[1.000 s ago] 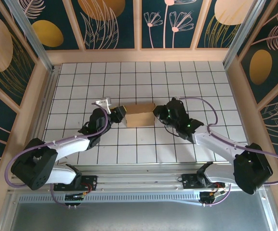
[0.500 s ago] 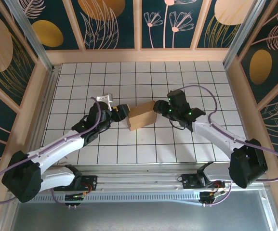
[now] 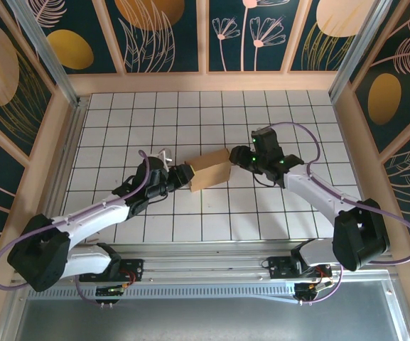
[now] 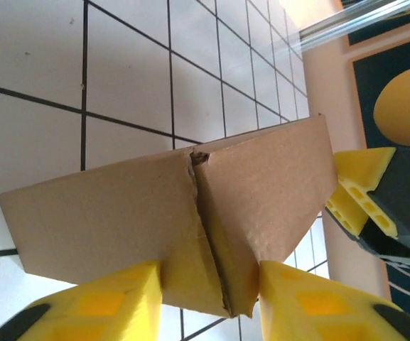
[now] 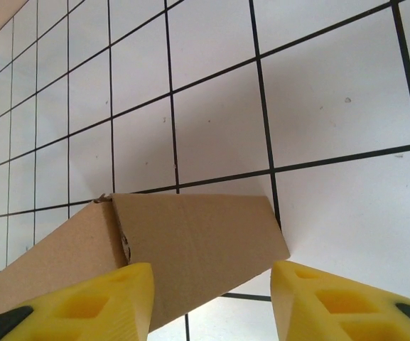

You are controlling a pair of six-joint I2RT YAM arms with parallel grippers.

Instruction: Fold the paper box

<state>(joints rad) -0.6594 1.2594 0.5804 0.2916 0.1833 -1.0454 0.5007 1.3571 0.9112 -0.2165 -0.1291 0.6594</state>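
Paper box point(image 3: 210, 170) is folded up, plain brown cardboard, sitting about mid table point(image 3: 261, 114) between the two arms and turned askew to the tile grid. Can't tell from the top view whether it lies flat or has one edge lifted. Left arm point(image 3: 98, 213) comes in from the near-left and its jaws are at the box's left corner. Right arm point(image 3: 311, 195) comes in from the near-right and its jaws are at the box's far-right corner. Left wrist cam: box point(image 4: 119, 213) shows two side walls meeting at a vertical corner seam, w/ a small ragged gap at the top of the seam. That corner sits between the yellow fingers point(image 4: 98, 305). Both fingers are against the cardboard, one per wall, so the left jaws are narrow and pinching the box corner. The other arm's yellow finger point(image 4: 361, 192) is at the right edge of that view, just beside the box's far end, in front of the peach wall frame. Right wrist cam: box point(image 5: 197, 241) has its corner between the yellow fingers point(image 5: 84, 305). The left-hand finger overlaps the cardboard, and the right-hand finger point(image 5: 340, 298) stands apart from it w/ bare tile point(image 5: 297, 85) showing in the gap. So the right jaws are part open around the corner, not clamped. The same small seam gap shows at the top of the box edge there.
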